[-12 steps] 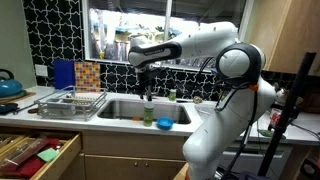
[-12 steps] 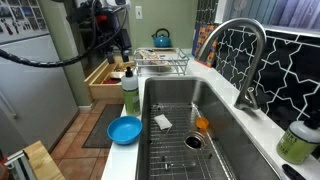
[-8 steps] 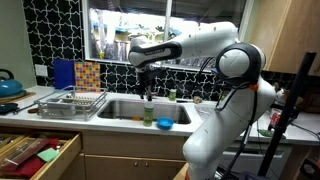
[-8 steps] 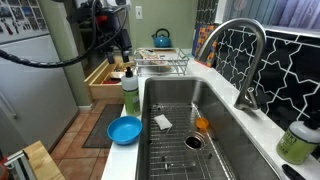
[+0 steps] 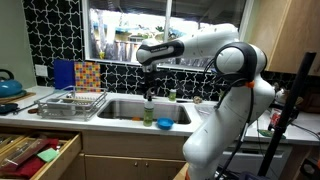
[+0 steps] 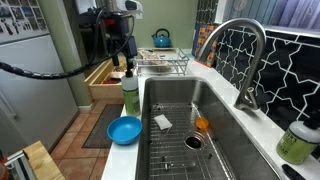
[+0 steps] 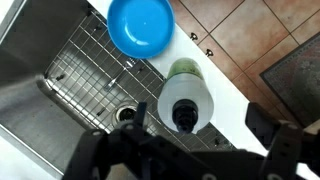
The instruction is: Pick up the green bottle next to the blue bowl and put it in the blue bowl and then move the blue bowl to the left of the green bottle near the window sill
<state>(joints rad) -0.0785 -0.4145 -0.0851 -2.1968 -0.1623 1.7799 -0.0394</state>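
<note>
In an exterior view my pincer [image 5: 150, 82] hangs above the green bottle [image 5: 148, 113], with the blue bowl [image 5: 164, 124] just beside it. In an exterior view both stand on the worktop [image 6: 122, 162] edge. Wrist view: pincer wide, bottle centred beneath.

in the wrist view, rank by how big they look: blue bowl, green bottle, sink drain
1. blue bowl
2. green bottle, nearly as big, but it's closer to the camera, so that's unsure
3. sink drain, clearly smallest
</note>
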